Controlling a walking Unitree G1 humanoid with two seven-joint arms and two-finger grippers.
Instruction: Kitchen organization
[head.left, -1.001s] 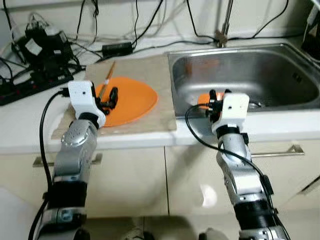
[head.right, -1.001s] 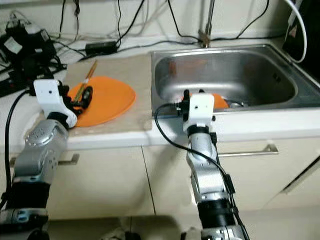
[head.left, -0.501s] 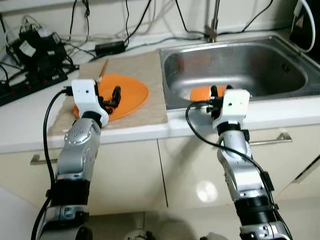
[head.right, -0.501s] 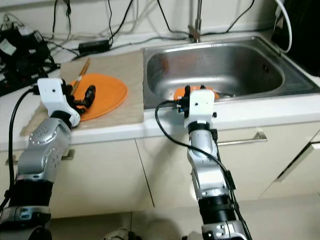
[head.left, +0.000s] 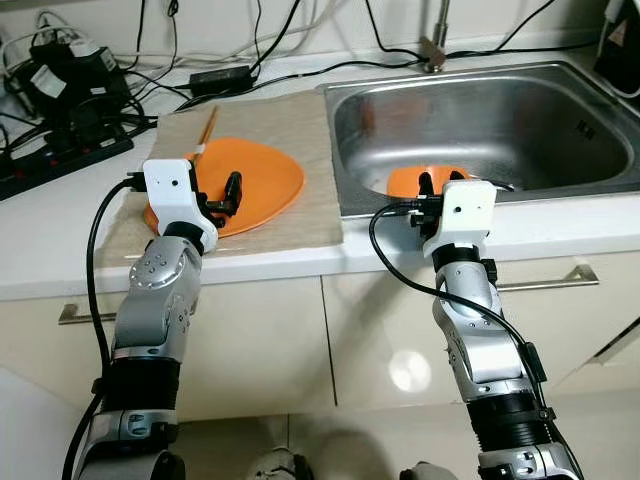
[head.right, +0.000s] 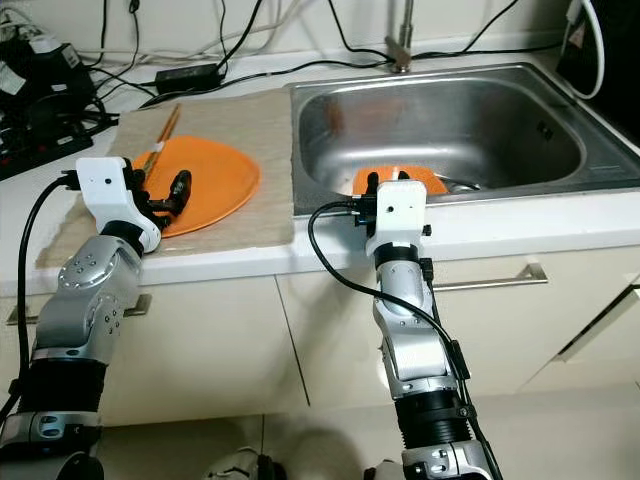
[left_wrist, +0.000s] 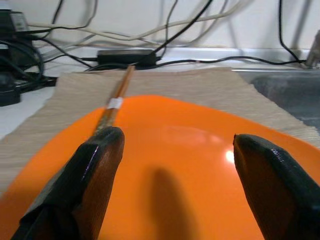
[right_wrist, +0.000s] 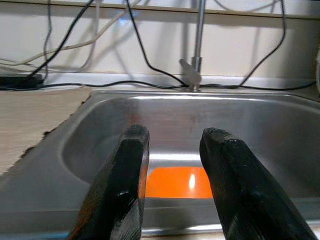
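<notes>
my left gripper (left_wrist: 172, 165) spread wide, empty, right above orange plate (head.left: 262, 180) on mat (head.left: 290, 120) | right gripper (right_wrist: 172, 165) parted, empty, at sink (head.left: 560, 90) rim | 2nd orange dish (right_wrist: 177, 182) straight ahead, lower, right arm nearer

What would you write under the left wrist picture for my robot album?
The left gripper, fingers spread wide, hovers above an orange plate with chopsticks resting on its rim.

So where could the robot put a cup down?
On the bare mat between the orange plate and the sink, or the white counter left of the mat. The back-left corner is crowded with cables.
</notes>
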